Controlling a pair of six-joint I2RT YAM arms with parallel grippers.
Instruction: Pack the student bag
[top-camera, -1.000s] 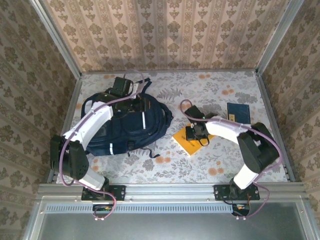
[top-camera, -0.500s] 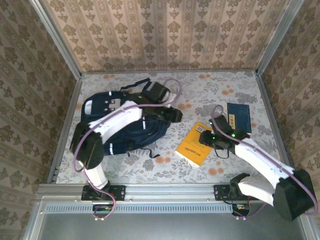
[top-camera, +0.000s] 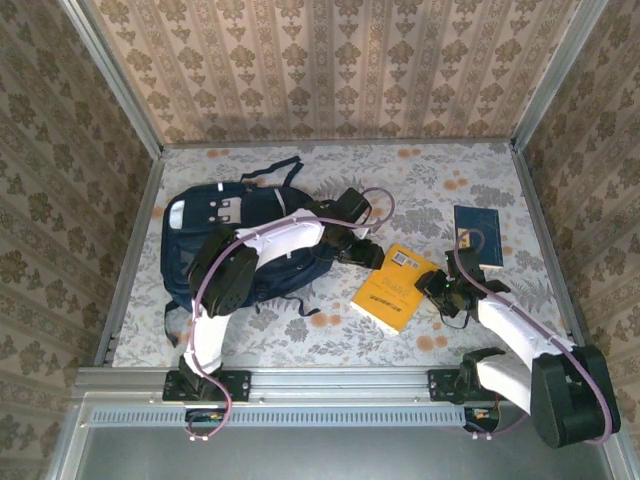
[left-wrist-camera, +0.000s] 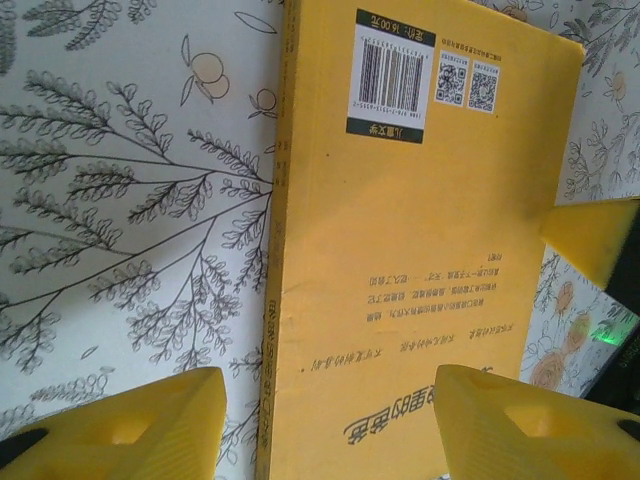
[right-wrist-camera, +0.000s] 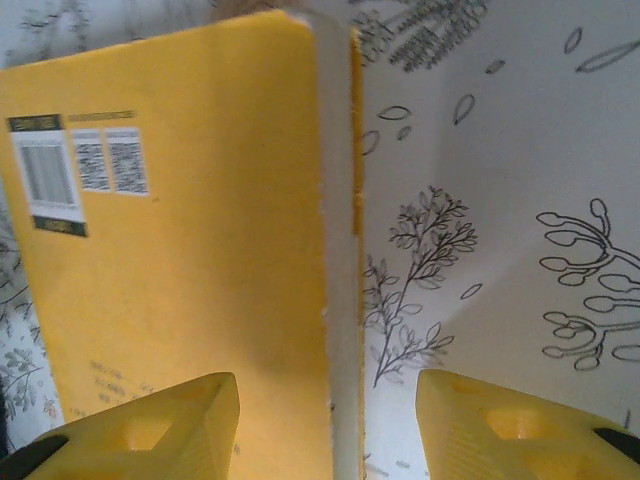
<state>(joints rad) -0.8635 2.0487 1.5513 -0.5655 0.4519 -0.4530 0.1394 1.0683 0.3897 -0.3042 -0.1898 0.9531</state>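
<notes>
— Where do we find the bag?

— We see the large dark navy fabric backpack (top-camera: 190, 262) lying on the left half of the flower-printed tablecloth (top-camera: 430, 180). The left arm reaches across its right part.

— And what do we make of the left gripper (top-camera: 368, 255)?

— In its wrist view, the left gripper (left-wrist-camera: 325, 400) has its jaws parted about halfway and nothing held. They straddle the spine edge of the thin yellow paperback book (left-wrist-camera: 420, 270), one finger above the cloth and one above the cover (barcode side up).

— Do we see the same on the right?

— Much the same. The right gripper (top-camera: 437, 287) sits at the book's (top-camera: 395, 287) opposite side. In its wrist view, the right gripper (right-wrist-camera: 330, 400) has its jaws apart over the white page edge of the book (right-wrist-camera: 180, 250), gripping nothing.

— Anything else we can name?

— A dark blue rectangular book (top-camera: 478, 235) lies by the right wall, well apart from the backpack.
</notes>
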